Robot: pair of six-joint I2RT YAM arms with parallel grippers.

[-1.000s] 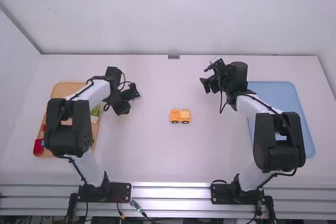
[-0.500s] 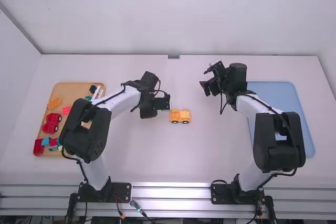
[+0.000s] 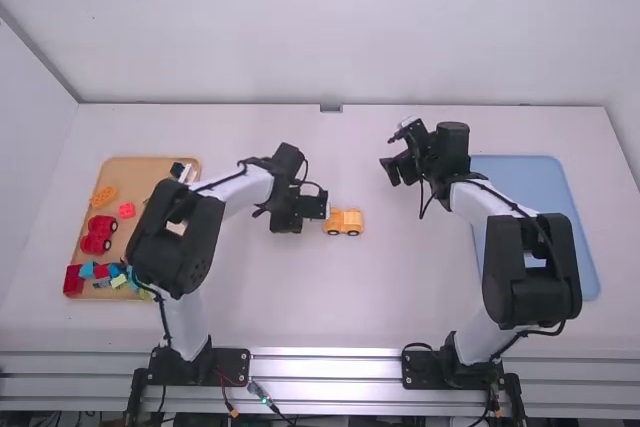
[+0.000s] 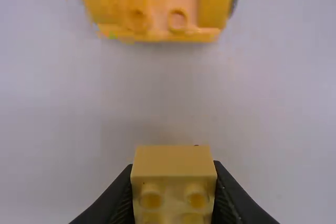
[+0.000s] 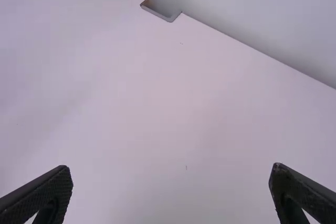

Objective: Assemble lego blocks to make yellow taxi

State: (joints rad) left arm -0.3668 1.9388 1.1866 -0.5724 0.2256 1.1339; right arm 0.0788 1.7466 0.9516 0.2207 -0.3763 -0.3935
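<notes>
Left wrist view shows the left gripper (image 3: 318, 206) clamped on a yellow block (image 4: 173, 166) (studs showing), near the wheeled piece (image 4: 157, 11). The right gripper (image 3: 392, 160) is spread wide.

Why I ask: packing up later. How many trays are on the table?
2: a tan tray at the left of the table and a blue tray at the right.

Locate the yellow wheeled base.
High view: the yellow wheeled base sits near mid-table, just right of the left claw, well left of the blue tray.
</notes>
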